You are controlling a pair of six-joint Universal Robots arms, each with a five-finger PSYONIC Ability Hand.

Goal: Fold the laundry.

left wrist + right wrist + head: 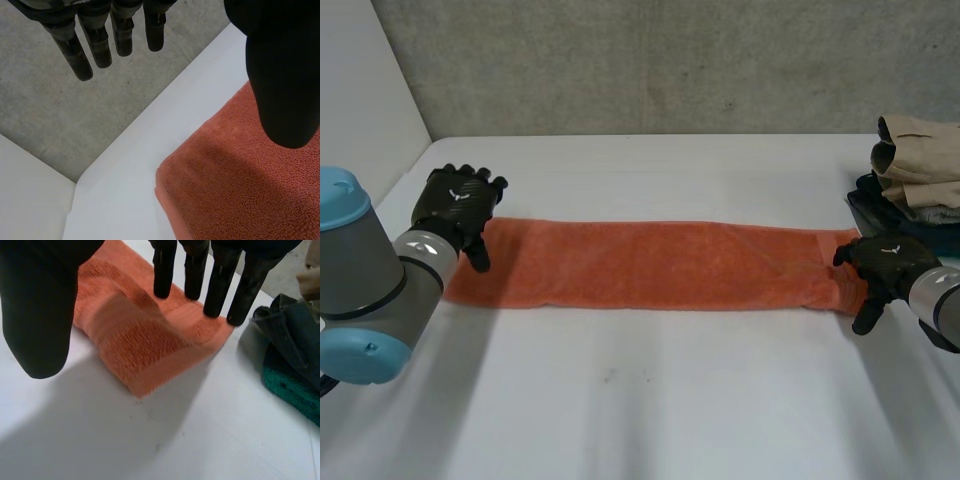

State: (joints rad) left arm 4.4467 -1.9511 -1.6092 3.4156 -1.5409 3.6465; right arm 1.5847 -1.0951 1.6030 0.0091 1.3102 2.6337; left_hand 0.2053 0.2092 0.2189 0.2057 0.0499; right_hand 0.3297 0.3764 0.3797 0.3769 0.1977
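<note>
The orange towel (650, 265) lay stretched as a long folded strip across the white worktop (650, 400), one end by each hand. The left hand (458, 205) hovered over its end, fingers straight, holding nothing. The right hand (885, 268) was spread too, fingertips at the other end, thumb off the cloth. Soft, light terry, I'd judge, sure to sag when lifted, so best pinched at the end corners. Folded clothes (915, 175) sat stacked near the right hand.

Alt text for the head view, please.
A long orange towel lies stretched across a white table, an open left robot hand over one end and an open right robot hand at the other. Folded clothes sit stacked beside that hand.
</note>
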